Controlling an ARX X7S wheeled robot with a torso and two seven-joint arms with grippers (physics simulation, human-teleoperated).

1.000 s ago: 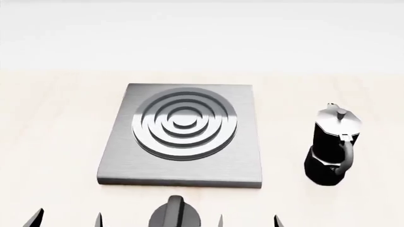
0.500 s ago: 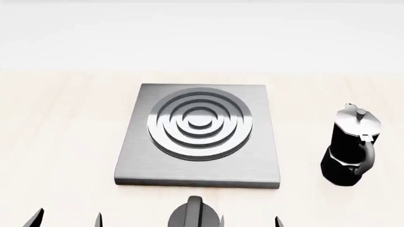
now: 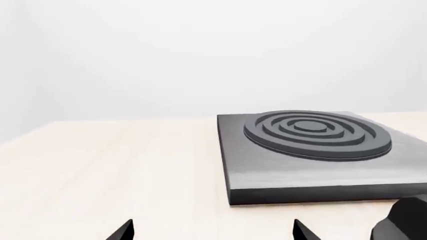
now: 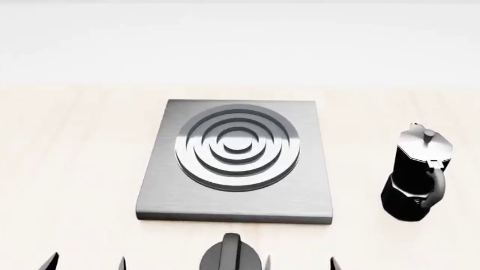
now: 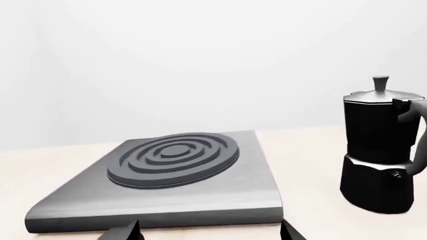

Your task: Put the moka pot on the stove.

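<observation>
The moka pot [image 4: 417,174], glossy black with a lid and a curved handle, stands upright on the table to the right of the stove [image 4: 304,194]. The stove is a square grey plate with a ring burner, and nothing is on it. The pot [image 5: 379,150] and the stove [image 5: 200,197] also show in the right wrist view. The left wrist view shows the stove [image 3: 293,172] but not the pot. My left gripper [image 4: 86,263] [image 3: 213,232] is open and empty, near the front left. My right gripper [image 4: 298,263] [image 5: 208,232] is open and empty in front of the stove, left of the pot.
A short black round knob [image 4: 231,256] sits in front of the stove's near edge, between my two grippers; its edge shows in the left wrist view [image 3: 407,222]. The light wooden table [image 4: 67,169] spreads all round, with a pale wall behind.
The stove and pot shifted right in the head view a second ago, then stayed still. My left fingertips have moved slightly right and lower in the view.
</observation>
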